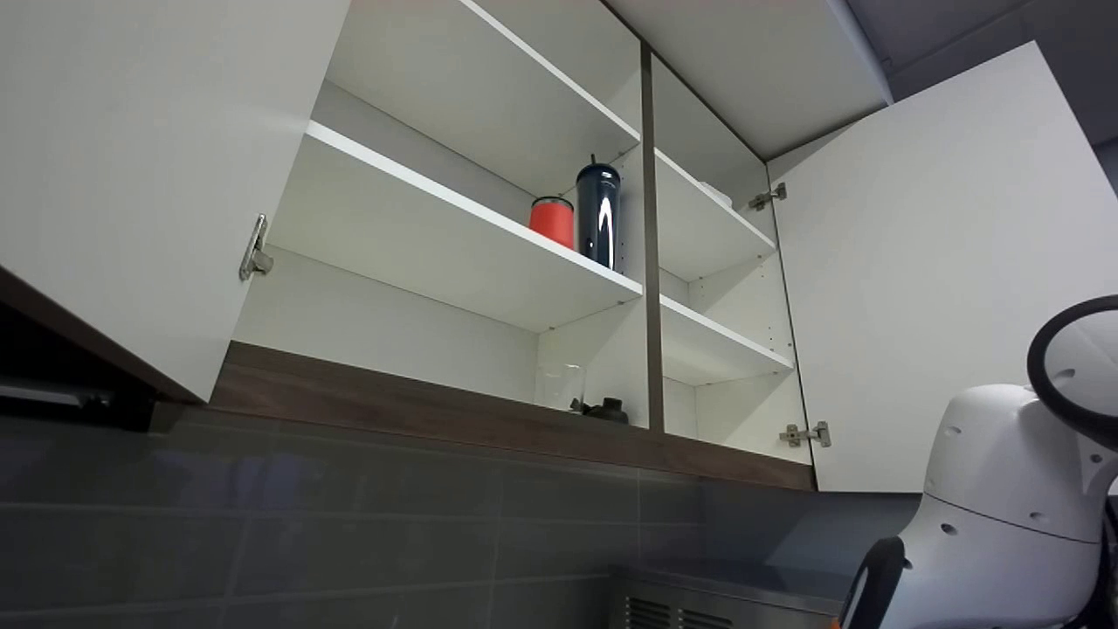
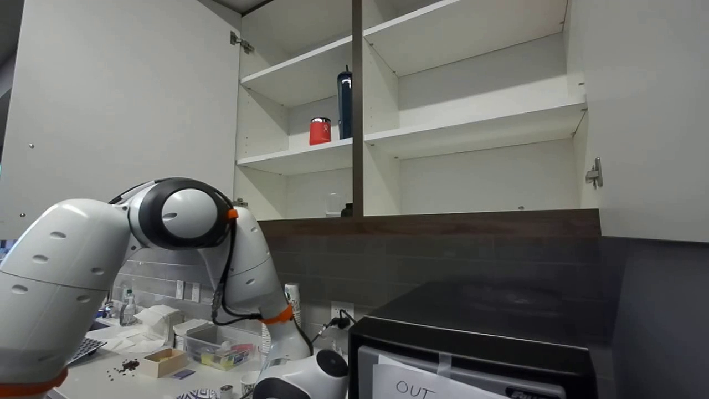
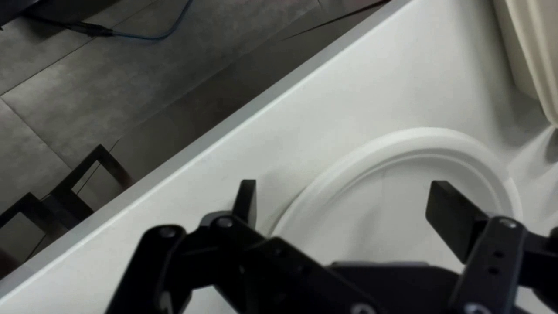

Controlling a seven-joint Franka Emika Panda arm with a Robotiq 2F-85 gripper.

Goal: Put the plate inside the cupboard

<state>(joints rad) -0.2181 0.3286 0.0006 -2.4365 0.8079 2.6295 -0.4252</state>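
Note:
The plate (image 3: 405, 196), round and white with a raised rim, lies on the white counter in the wrist view, its lower part hidden by my gripper. My gripper (image 3: 344, 200) is open and empty. One finger is just outside the plate's left rim and the other is over the plate's inside. I cannot tell how high the fingertips are above it. The cupboard (image 1: 437, 397) hangs on the wall with its doors open, and shows in both exterior views (image 2: 476, 221). The plate is out of view in both exterior views, and my fingers do not show there.
A red cup (image 1: 552, 222) and dark bottle (image 1: 598, 214) stand on a cupboard shelf. Open doors (image 2: 127, 111) stick out. A black appliance (image 2: 471, 310) stands below. The counter (image 3: 279, 144) ends at a front edge. A plastic bin (image 2: 219, 343) and open box (image 2: 163, 363) stand on it.

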